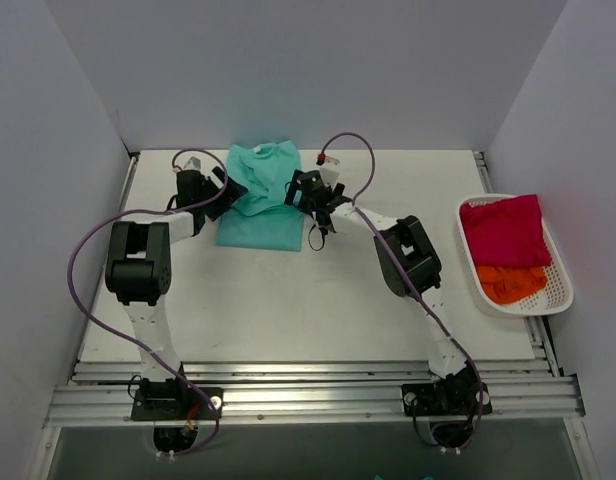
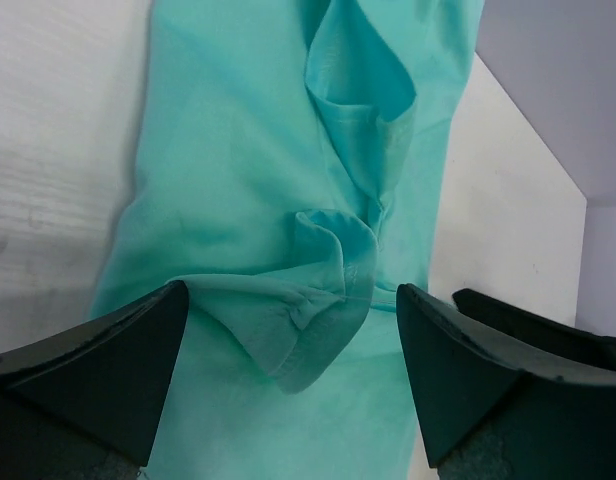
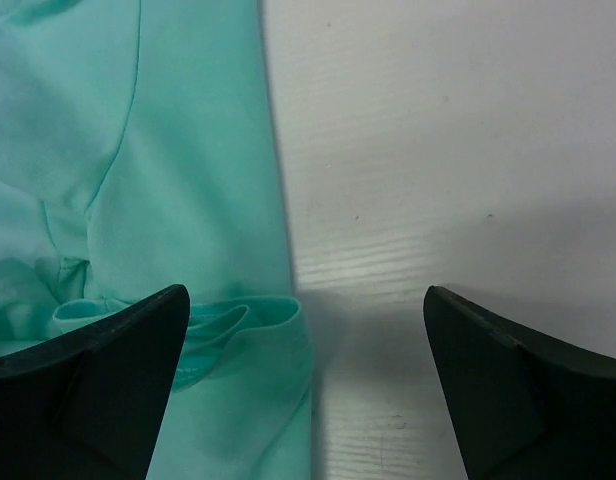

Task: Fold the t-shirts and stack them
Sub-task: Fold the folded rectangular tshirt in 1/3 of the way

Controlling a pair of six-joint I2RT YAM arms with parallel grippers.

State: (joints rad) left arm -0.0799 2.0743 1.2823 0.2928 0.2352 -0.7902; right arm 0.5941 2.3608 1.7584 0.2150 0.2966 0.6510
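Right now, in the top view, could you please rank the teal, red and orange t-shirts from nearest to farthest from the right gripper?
1. Teal t-shirt: right beside the right gripper, on its left.
2. Red t-shirt: off to the right in the basket, far half.
3. Orange t-shirt: same basket, near half.

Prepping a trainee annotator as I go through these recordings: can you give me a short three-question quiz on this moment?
1. True or false: the left gripper is shut on the teal t-shirt.
2. The magenta t-shirt and the orange t-shirt lie: A) in the white basket B) folded on the teal t-shirt C) under the teal t-shirt
3. Fill in: the white basket stands to the robot's own ____ of the teal t-shirt.
Key: 1 false, its jaws stand wide apart; 2 A; 3 right.
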